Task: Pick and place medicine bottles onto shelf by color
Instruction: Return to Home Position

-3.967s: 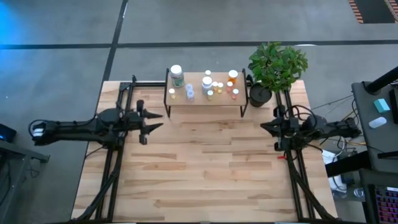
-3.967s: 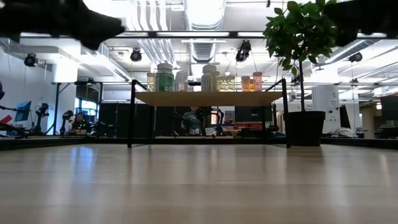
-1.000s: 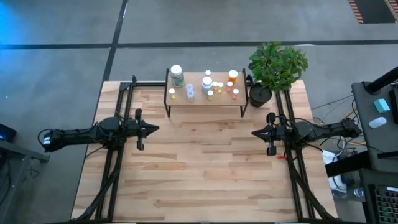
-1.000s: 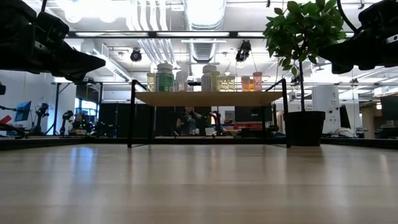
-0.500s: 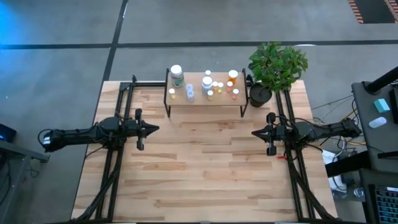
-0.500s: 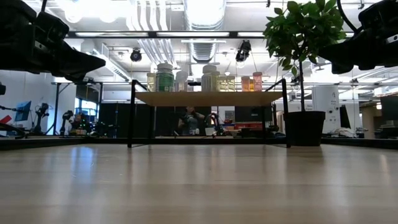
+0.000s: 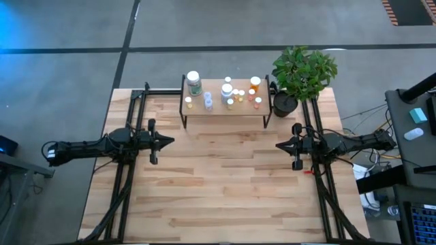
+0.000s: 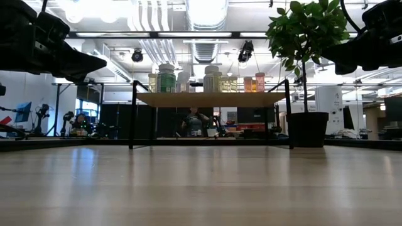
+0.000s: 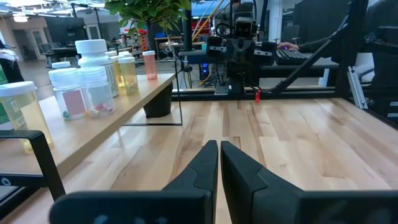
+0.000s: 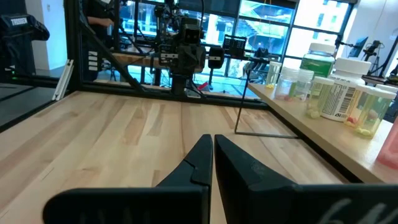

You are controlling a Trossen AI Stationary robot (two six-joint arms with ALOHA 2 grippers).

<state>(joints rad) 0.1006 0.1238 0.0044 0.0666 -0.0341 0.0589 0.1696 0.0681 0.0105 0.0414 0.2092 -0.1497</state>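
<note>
Several medicine bottles (image 7: 227, 92) stand upright on the shelf's (image 7: 225, 111) wooden top board at the table's far edge: a green one with a white cap (image 7: 193, 82) at its left, clear and yellowish ones in the middle, orange ones (image 7: 254, 84) at its right. My left gripper (image 7: 170, 141) hovers shut over the table's left side, pointing right, holding nothing. My right gripper (image 7: 278, 145) hovers shut over the right side, pointing left, holding nothing. Both stand well short of the shelf.
A potted plant (image 7: 300, 75) stands at the shelf's right end, near my right arm. The wooden tabletop (image 7: 225, 184) between and in front of the grippers is bare. A person (image 8: 195, 120) shows in the room behind the shelf.
</note>
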